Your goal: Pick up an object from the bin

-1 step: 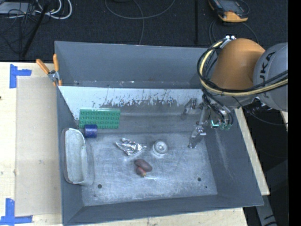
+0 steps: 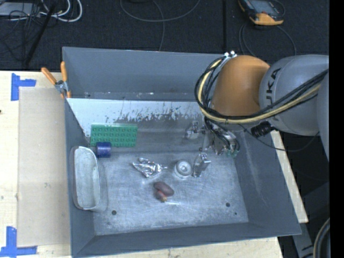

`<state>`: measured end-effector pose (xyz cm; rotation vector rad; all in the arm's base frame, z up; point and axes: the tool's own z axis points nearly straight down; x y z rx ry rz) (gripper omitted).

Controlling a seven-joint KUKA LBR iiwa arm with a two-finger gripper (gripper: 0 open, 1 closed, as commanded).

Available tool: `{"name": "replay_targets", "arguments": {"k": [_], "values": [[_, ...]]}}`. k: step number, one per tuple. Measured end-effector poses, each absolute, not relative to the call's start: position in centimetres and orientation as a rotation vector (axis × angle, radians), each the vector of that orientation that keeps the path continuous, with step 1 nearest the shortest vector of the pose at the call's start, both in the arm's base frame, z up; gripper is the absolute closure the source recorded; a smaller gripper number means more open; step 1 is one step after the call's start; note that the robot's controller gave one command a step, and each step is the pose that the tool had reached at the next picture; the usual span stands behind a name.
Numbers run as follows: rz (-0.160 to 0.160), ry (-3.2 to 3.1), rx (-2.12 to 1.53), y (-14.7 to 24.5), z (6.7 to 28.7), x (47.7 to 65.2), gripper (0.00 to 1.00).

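Gripper (image 2: 201, 163) low over bin floor, right of centre, metal tip just beside right edge of small round silver-white cap (image 2: 183, 169); can't tell if they touch. Gripper opening: cannot tell, tip is a jumble of metal parts under the wrist; nothing visibly held. Cap sits mid-floor, nearest item to gripper. Crumpled foil scrap (image 2: 147, 167) left of cap, near but apart. Dull brown-maroon lump (image 2: 164, 190) toward near wall, below and between foil and cap. Green studded building plate (image 2: 114, 135) lies flat at back left against the sloped wall, small blue cylinder (image 2: 103, 150) touching or just off its lower left corner. Clear plastic tub (image 2: 86, 177) lies along left wall. Grey metal bin (image 2: 161, 74), floor scuffed. Arm comes in from right: orange cover (image 2: 242, 85) on wrist, black-and-yellow cables (image 2: 207, 87) looped round it, grey arm casing (image 2: 301, 95) behind. Writing: dark letters on casing beside orange cover, reads "UKA", first letter hidden. No readable labels on bin items
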<state>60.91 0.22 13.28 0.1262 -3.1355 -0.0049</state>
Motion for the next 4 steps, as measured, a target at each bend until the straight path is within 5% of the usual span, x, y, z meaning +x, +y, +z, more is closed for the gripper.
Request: {"name": "replay_targets", "arguments": {"k": [1,2,3,4], "values": [[0.000,-3.145,-0.109,4.0,7.1,55.6,0.00],[-0.003,-3.138,-0.243,10.0,7.3,58.7,0.00],[-0.004,-3.137,-0.241,10.0,7.4,58.7,1.00],[-0.002,-3.149,-0.079,9.7,20.5,57.9,1.00]]}}
